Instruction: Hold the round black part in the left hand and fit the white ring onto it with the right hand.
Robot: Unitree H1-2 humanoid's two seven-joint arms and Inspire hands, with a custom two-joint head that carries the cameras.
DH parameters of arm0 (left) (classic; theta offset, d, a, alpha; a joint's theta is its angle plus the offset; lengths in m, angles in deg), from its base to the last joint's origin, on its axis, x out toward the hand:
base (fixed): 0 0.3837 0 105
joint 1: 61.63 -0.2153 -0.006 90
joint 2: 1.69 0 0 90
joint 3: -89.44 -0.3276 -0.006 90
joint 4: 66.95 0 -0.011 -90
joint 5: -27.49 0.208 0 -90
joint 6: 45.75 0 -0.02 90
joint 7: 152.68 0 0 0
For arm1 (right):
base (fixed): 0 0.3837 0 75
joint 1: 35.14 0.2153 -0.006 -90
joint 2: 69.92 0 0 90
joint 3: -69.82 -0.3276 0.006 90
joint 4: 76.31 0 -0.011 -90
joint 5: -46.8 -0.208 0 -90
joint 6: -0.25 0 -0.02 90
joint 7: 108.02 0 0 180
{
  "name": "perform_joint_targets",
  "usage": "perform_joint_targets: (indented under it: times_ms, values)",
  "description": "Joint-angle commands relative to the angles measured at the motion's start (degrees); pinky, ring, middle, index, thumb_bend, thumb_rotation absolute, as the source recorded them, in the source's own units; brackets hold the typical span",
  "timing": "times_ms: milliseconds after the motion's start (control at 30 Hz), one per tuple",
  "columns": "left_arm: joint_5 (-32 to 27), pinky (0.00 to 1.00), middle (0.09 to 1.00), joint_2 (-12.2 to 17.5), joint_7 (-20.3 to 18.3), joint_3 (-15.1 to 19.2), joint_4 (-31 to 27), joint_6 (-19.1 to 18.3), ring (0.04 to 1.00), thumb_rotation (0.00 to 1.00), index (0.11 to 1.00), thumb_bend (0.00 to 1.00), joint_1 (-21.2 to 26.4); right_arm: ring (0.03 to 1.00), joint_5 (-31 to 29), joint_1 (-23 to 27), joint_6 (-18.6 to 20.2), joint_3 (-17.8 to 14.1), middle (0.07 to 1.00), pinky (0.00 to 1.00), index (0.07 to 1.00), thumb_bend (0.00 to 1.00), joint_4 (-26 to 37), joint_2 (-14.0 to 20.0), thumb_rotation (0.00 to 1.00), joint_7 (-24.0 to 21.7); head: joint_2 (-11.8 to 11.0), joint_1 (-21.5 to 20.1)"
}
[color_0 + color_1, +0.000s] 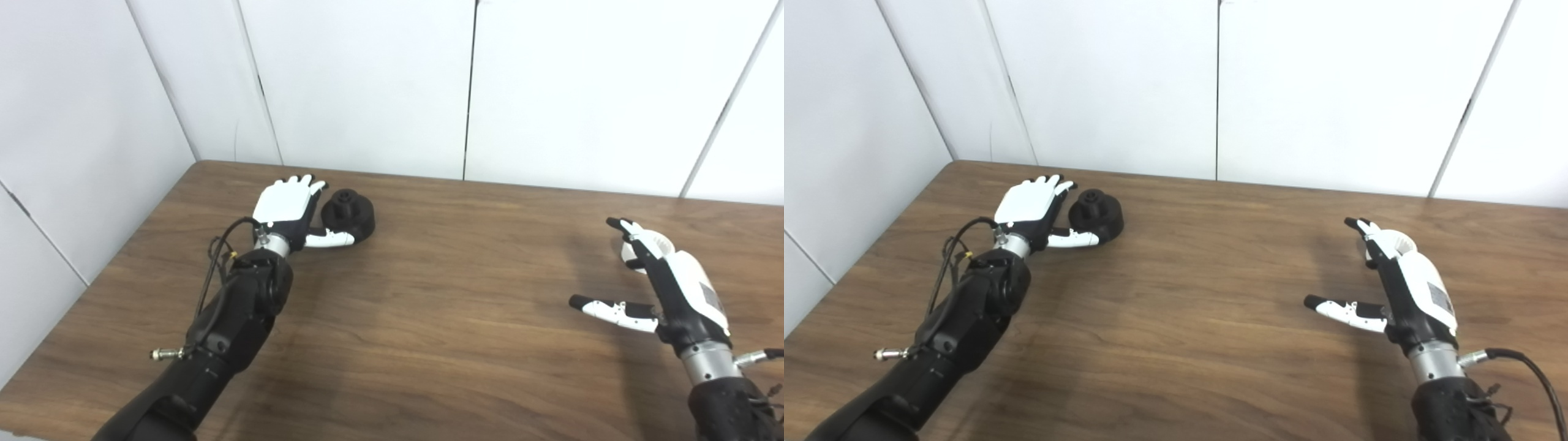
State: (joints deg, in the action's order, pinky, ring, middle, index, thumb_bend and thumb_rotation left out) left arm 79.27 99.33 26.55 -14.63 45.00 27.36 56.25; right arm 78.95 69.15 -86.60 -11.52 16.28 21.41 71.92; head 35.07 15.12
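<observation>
The round black part (349,213) stands on the wooden table at the back left, a small knob on its top. My left hand (288,211) lies open just left of it, fingers stretched along its side and the thumb reaching under its near edge; whether they touch it is unclear. The white ring (654,244) lies on the table at the right, mostly hidden behind my right hand (667,288). That hand is open, fingers pointing away over the ring, thumb spread to the left, holding nothing.
The brown wooden table (441,318) runs to white wall panels at the back and left. Its left edge slants close to my left forearm (233,331). A cable loops beside the left wrist, another by the right wrist.
</observation>
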Motion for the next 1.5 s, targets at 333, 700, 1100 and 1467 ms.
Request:
perform_joint_targets:
  times_ms: [333, 700, 1100, 1467]
  values:
    - [0.2, 1.00, 1.000, 1.4, 2.9, -0.3, 3.0, -0.7, 1.000, 0.74, 0.962, 1.00, 4.4, 0.900, -1.2, 1.6, -2.0, -0.6, 0.954, 0.74, 0.917, 0.78, 2.5, 1.3, 0.38, -0.1, 0.3, -0.4]
    - [-4.9, 1.00, 1.000, 0.1, 2.7, 0.2, 5.6, 2.4, 1.000, 0.72, 0.902, 1.00, 4.6, 0.895, 0.0, 1.2, -1.3, -0.6, 0.948, 0.74, 0.909, 0.78, 3.2, 1.6, 0.40, 0.1, 0.8, -0.6]
    - [-14.5, 1.00, 1.000, -3.2, 5.2, 3.3, 7.5, 7.2, 1.000, 0.61, 0.851, 1.00, 4.4, 0.916, -0.4, 0.5, 0.0, -0.9, 0.957, 0.76, 0.917, 0.76, 4.2, 1.4, 0.39, -0.8, 1.3, -0.8]
    - [-15.5, 1.00, 1.000, -6.8, 19.2, 6.1, 12.0, 9.8, 1.000, 0.32, 0.673, 0.85, 4.8, 0.911, 0.2, -0.1, 0.1, -1.4, 0.956, 0.75, 0.912, 0.73, 4.8, 1.2, 0.40, -1.1, 1.7, -0.7]
